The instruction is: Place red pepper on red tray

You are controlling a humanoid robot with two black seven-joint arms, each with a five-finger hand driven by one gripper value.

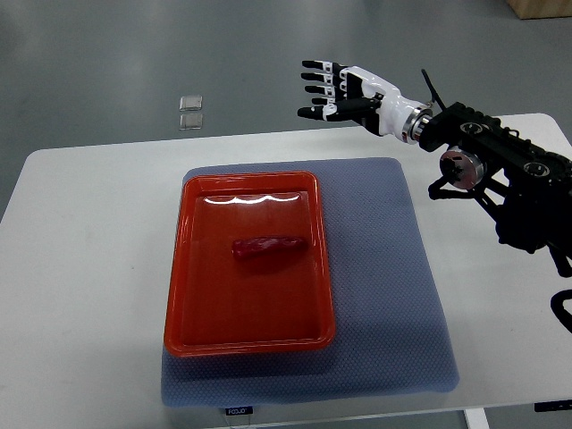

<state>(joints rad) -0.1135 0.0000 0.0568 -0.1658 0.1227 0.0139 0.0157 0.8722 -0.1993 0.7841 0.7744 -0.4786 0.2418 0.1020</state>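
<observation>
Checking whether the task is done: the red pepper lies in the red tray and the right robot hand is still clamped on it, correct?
Not quite. The top view shows the red pepper in the red tray, but the right robot hand is open and well clear of it.

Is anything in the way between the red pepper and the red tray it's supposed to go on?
Nothing visible. The red pepper already lies inside the red tray, near its middle. The right hand is raised beyond the table's far edge, fingers spread and empty, well apart from both.

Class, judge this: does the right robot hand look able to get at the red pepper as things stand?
Probably yes: the right robot hand is open above the table's far edge, and the red pepper lies uncovered in the red tray.
</observation>
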